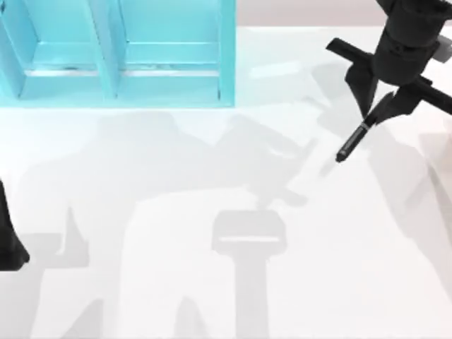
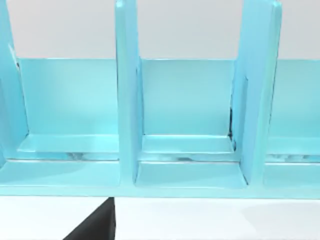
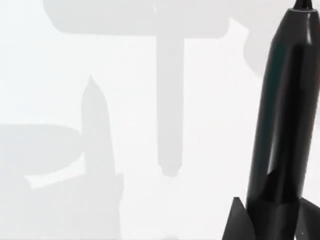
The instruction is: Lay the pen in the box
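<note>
White and bare, the worktop point(image 1: 212, 296) spreads under us, crossed by soft grey shadows of our arms. At its far side, toward the top view's left, stands the turquoise box point(image 1: 113, 56), the largest thing on it: an open rack split by upright dividers into side-by-side compartments. Our left wrist view faces those compartments head on, with the dividers rising in front of the pale back wall.

Our right arm point(image 1: 413, 35) reaches in from the far right corner of the top view, its dark body angled down and toward the middle of the worktop. The right gripper point(image 1: 373, 113) points obliquely downward, well apart from the box and to its right. Its jaws are clenched on the pen point(image 1: 353, 141), a slim black marker that sticks out beyond them on a slant, tapered end lowest and aimed toward the worktop's centre. A light band shows on the barrel just past the jaws. In the right wrist view the pen's glossy black barrel rises from between the two dark fingers point(image 3: 237, 222), with the worktop behind it. The pen appears held clear of the surface, with its shadow falling apart from it.

Our left gripper point(image 1: 8, 244) sits parked at the left edge of the top view; whether its jaws are released or closed we cannot tell.
</note>
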